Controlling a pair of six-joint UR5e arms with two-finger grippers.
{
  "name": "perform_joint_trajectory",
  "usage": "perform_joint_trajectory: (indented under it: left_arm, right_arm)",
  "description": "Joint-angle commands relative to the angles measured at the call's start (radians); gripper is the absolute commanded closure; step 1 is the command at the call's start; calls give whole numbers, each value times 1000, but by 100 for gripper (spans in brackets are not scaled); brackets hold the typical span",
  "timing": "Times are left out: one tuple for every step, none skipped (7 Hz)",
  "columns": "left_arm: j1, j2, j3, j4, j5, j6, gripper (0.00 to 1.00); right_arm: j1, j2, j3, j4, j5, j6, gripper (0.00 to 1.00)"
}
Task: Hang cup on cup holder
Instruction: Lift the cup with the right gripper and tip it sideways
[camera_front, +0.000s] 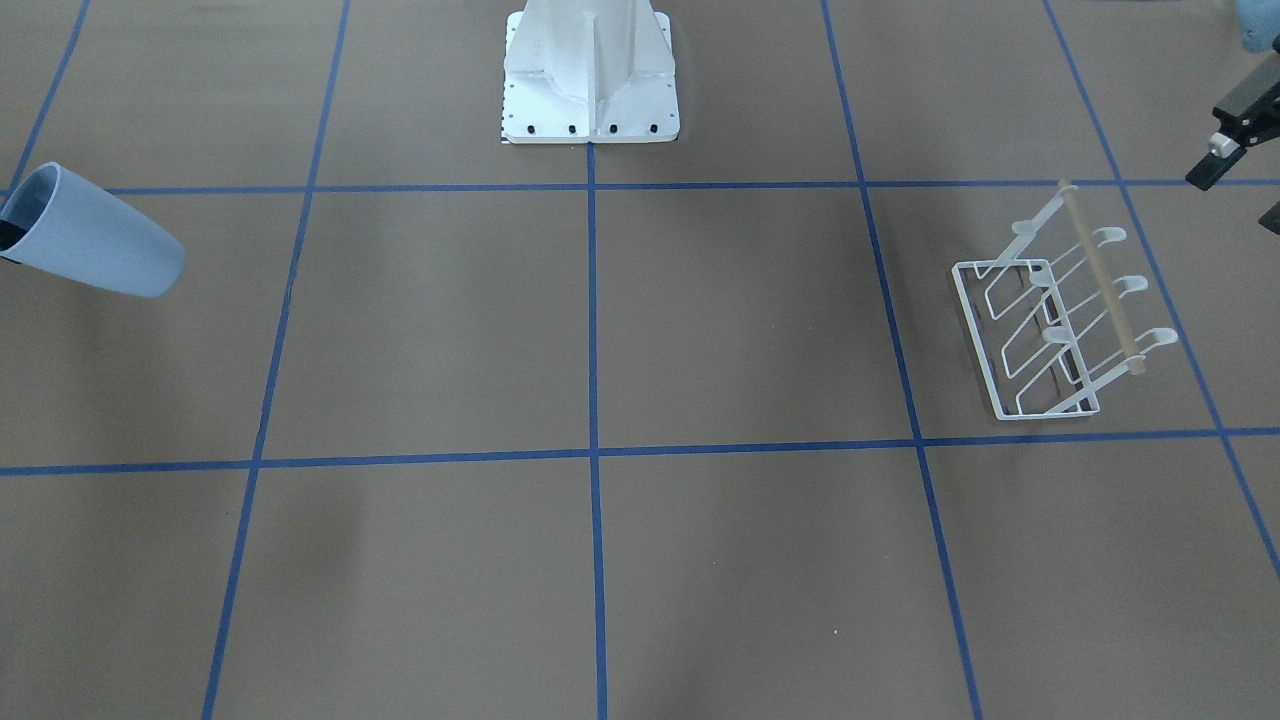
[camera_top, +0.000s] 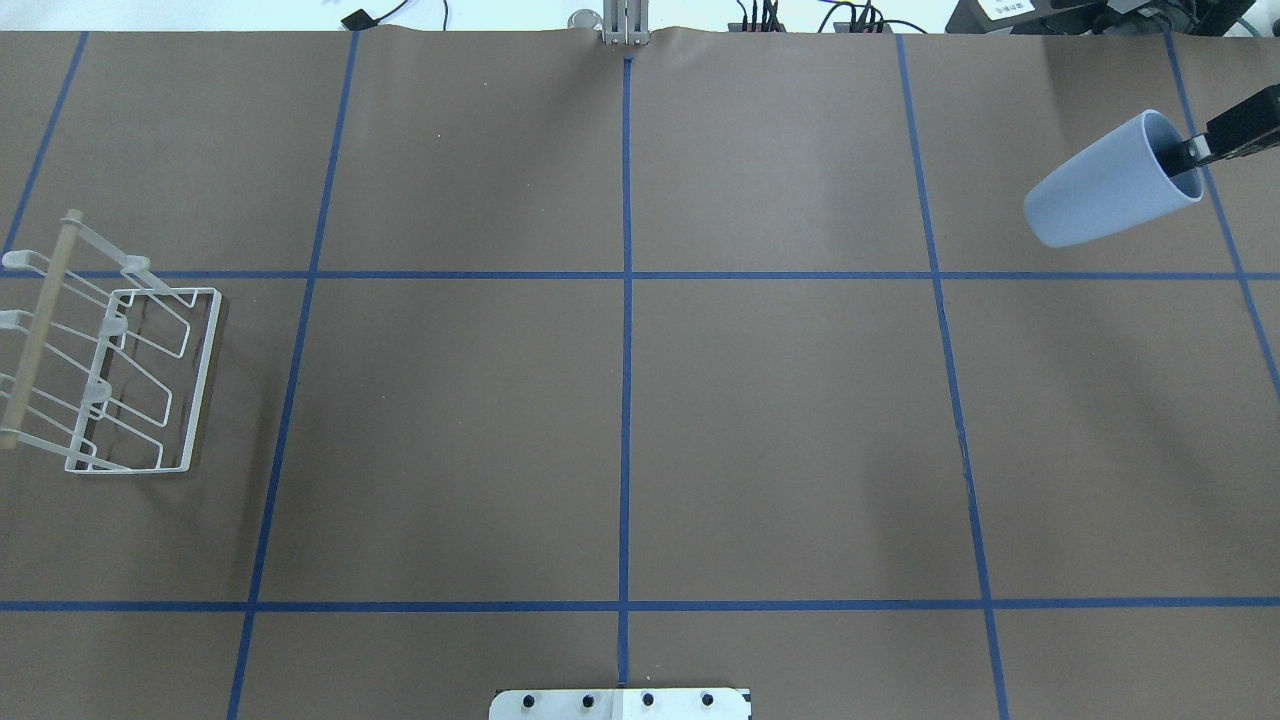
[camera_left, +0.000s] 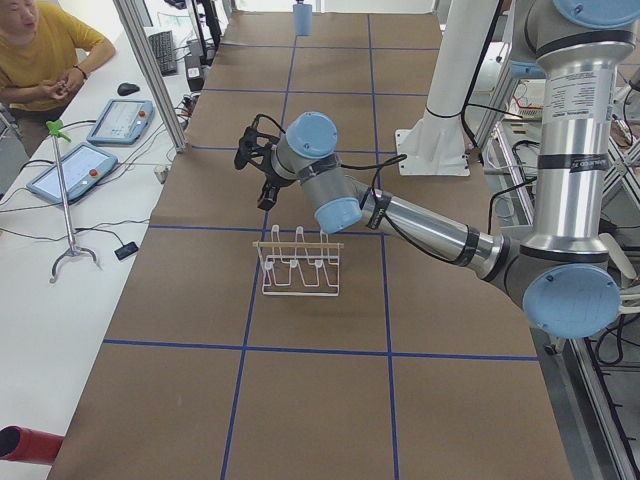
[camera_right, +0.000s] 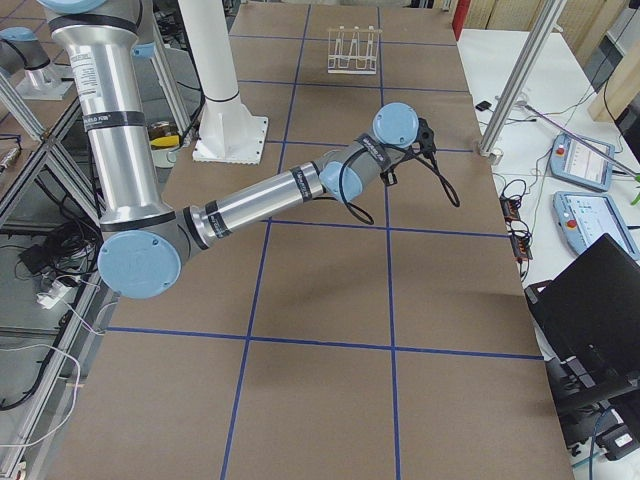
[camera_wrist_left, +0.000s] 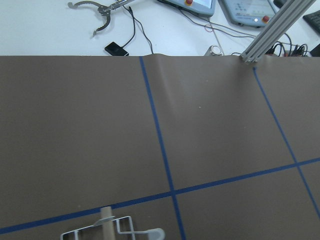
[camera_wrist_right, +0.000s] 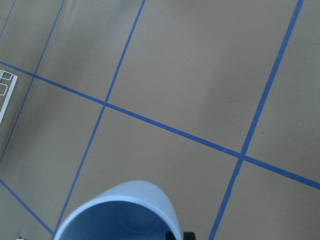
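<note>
The light-blue cup (camera_top: 1100, 190) hangs tilted above the table at the far right of the overhead view, mouth toward the arm. My right gripper (camera_top: 1192, 152) is shut on its rim, one finger inside the mouth. The cup also shows at the left edge of the front-facing view (camera_front: 95, 245) and in the right wrist view (camera_wrist_right: 117, 210). The white wire cup holder (camera_top: 120, 370) stands on the table at the overhead view's left edge and on the right of the front-facing view (camera_front: 1060, 320). My left gripper (camera_front: 1245, 190) hovers just beyond the holder, open and empty.
The white robot base plate (camera_front: 590, 100) sits at mid-table on the robot's side. An aluminium post (camera_top: 625, 25) stands at the far table edge. A bench with tablets (camera_left: 115, 120) and a seated operator (camera_left: 40, 60) lies along the far side.
</note>
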Motion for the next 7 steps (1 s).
perform_joint_trajectory:
  left_arm:
    - [94,-34,-2,-206,71,-315,1]
    - [127,-56,-5,-256,64,-395,1]
    - [206,-89,-5,-311,73,-490,1]
    - [246,-167,-8,-314,73,-646,1]
    - [289,-204,-14,-347,73,-784,1]
    - [318,-221,-16,-411,77,-893,1]
    - [344,-243,-27,-424,108,-960,1]
  right_arm:
    - [-1,-12,19,330,-6,383,100]
    - [-1,-12,17,494,-11,557,100]
    - [-2,-12,13,628,-29,689,100]
    - [-2,-10,13,713,-31,759,100]
    - [-5,-6,16,770,-31,800,100]
    - [-11,-4,17,856,-34,875,100]
    - [-31,-7,16,975,-90,1011,100]
